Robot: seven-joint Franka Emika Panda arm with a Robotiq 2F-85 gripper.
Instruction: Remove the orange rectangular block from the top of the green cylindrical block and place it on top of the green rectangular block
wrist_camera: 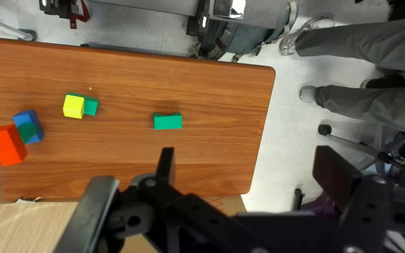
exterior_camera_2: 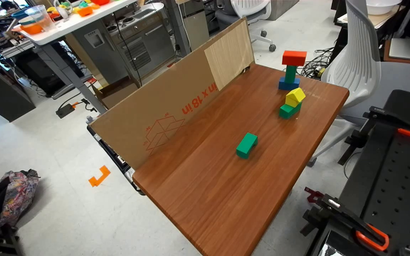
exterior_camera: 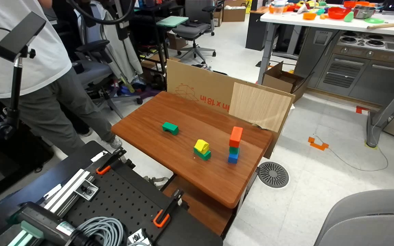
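Note:
The orange rectangular block [exterior_camera: 235,136] [exterior_camera_2: 294,58] [wrist_camera: 8,144] lies flat on the upright green cylindrical block [exterior_camera: 234,150] [exterior_camera_2: 290,74] [wrist_camera: 26,132], which stands on a blue block in both exterior views. A green rectangular block with an arched notch [exterior_camera: 170,128] [exterior_camera_2: 247,145] [wrist_camera: 168,122] lies alone on the table. Another green block [exterior_camera: 202,154] [exterior_camera_2: 288,111] [wrist_camera: 90,106] lies under a yellow block; which one the task names I cannot tell. My gripper [wrist_camera: 246,151] is open and empty, high above the table, in the wrist view. I cannot make it out clearly in the exterior views.
The blue block [exterior_camera: 233,158] [exterior_camera_2: 289,84] carries the stack near one table end. The yellow block [exterior_camera: 201,146] [exterior_camera_2: 295,96] sits close by. A cardboard panel [exterior_camera: 210,82] [exterior_camera_2: 169,106] stands along one long edge of the brown table [exterior_camera: 149,112]. A person [exterior_camera: 22,68] stands beside the table.

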